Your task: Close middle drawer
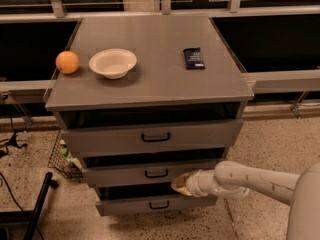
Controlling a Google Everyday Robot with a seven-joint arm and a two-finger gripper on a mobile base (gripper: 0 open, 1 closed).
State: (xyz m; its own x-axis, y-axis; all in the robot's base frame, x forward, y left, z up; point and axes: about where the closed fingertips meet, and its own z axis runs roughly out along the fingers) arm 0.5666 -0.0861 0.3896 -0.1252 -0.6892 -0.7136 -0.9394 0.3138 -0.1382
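Observation:
A gray cabinet with three drawers stands in the middle of the camera view. The middle drawer (150, 172) has a low flat front and a small black loop handle (156, 173); it stands slightly open, with a dark gap above its front. My gripper (180, 183) reaches in from the right on a white arm (250, 180). Its tip is moving in front of the dark gap just below the middle drawer's front, right of the handle.
The top drawer (150, 136) and bottom drawer (150, 204) also stand slightly out. On the cabinet top (160, 79) lie an orange (67, 62), a white bowl (113, 62) and a dark packet (193, 58). A wire basket (64, 159) stands on the floor at the left.

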